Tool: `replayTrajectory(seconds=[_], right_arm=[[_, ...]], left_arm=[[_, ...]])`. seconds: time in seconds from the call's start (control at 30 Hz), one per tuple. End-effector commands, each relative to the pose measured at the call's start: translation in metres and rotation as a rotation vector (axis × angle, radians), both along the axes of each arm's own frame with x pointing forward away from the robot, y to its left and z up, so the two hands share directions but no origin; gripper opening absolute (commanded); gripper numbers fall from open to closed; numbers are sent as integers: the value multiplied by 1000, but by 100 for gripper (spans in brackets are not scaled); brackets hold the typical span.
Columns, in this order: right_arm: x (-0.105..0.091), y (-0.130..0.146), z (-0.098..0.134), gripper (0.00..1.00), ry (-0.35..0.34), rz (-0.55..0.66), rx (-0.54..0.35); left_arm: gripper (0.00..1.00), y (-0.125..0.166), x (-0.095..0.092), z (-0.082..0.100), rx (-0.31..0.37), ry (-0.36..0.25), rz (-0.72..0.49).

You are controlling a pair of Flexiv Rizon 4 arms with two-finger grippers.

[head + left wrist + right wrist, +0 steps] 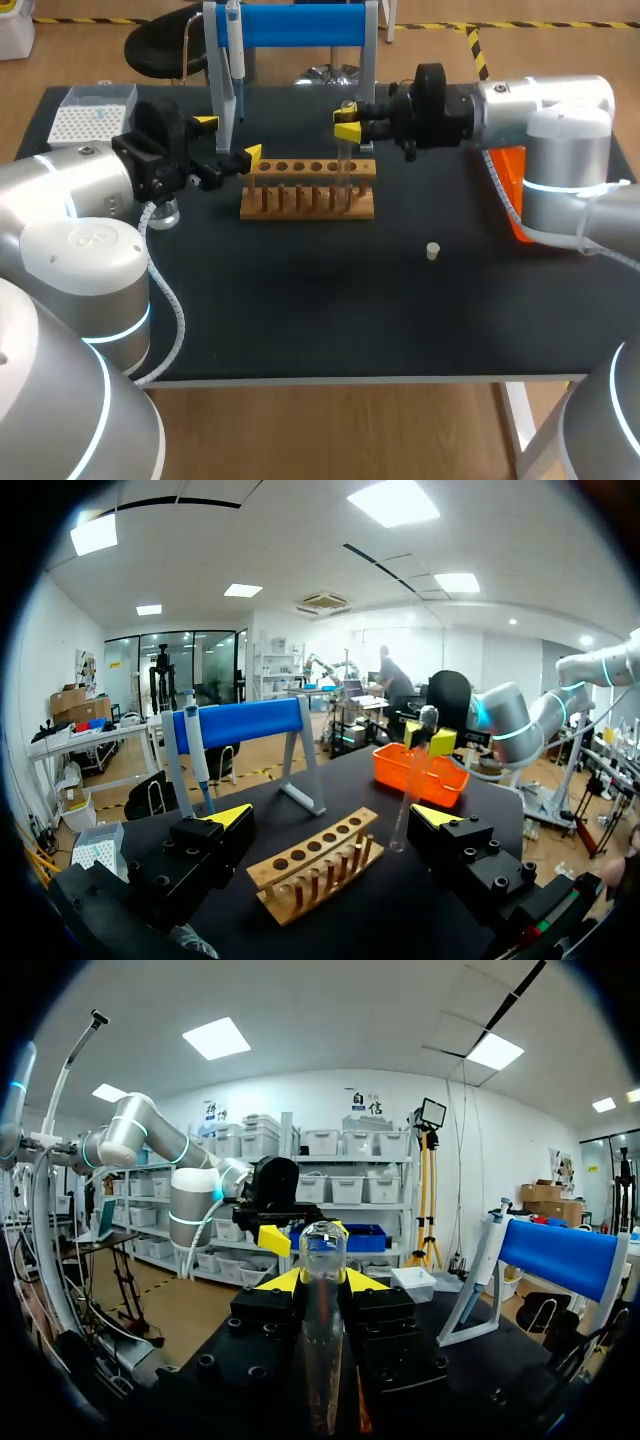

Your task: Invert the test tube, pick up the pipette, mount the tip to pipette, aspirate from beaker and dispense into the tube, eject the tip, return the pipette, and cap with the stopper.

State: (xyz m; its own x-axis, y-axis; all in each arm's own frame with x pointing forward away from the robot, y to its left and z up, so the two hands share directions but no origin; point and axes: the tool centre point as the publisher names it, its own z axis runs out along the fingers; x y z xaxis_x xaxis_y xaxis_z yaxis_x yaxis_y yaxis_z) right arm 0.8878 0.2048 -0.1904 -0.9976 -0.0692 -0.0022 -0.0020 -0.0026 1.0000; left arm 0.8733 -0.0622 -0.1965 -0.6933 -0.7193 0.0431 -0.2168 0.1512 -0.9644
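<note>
My right gripper (348, 125) is shut on a clear test tube (346, 152), held upright over the right end of the wooden rack (308, 192). In the right wrist view the tube (322, 1260) stands between the yellow tips of that gripper (322, 1282). My left gripper (228, 140) hovers open at the rack's left end, holding nothing. From the left wrist view, the open left gripper (331, 816) frames the rack (315, 865) and the tube (408, 795). The pipette (235, 50) hangs on the blue stand (300, 24). A small white stopper (432, 251) lies on the mat.
A white tip box (92, 112) sits at the back left. A glass beaker (163, 212) stands under my left arm. An orange bin (508, 185) lies at the right, partly behind my right arm. The black mat (330, 310) stretches in front of the rack.
</note>
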Motion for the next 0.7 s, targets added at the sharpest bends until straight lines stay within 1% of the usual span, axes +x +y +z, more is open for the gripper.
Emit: replayTrajectory(seconds=[0.03,0.07,0.13,0.2,0.27,0.3,0.37,0.4,0.47,0.5,0.57,0.63,0.7], right_arm=[[4,-2,1,0,53,-26,-3],[8,-3,1,0,97,-37,-12],[13,-5,0,0,239,-57,-21],[18,-7,1,0,389,-64,-38],[23,-9,2,0,544,-64,-35],[25,-9,1,0,631,-64,-56],[29,-11,1,0,773,-62,-42],[30,-12,2,0,849,-56,-50],[32,-13,2,0,969,-50,-35],[32,-14,2,0,1028,-38,-44],[32,-14,2,0,1127,-21,-42],[33,-14,-2,0,1219,-20,-87],[33,-13,-7,0,1331,-4,-78]], left_arm=[[100,0,0,-1,-2,0,-2],[100,0,0,-1,-2,0,-2],[100,0,0,-1,-2,0,-2],[100,0,0,-1,-2,0,-2],[100,0,0,-1,-2,0,-2],[100,0,0,-1,-2,0,-2],[100,0,0,-1,-2,0,-2],[100,0,0,-1,-2,0,-2],[100,0,0,-1,-2,0,-2],[100,0,0,-1,-2,0,-2],[100,0,0,-1,-2,0,-2],[100,0,0,-1,-2,0,-2],[100,0,0,-1,-2,0,-2]])
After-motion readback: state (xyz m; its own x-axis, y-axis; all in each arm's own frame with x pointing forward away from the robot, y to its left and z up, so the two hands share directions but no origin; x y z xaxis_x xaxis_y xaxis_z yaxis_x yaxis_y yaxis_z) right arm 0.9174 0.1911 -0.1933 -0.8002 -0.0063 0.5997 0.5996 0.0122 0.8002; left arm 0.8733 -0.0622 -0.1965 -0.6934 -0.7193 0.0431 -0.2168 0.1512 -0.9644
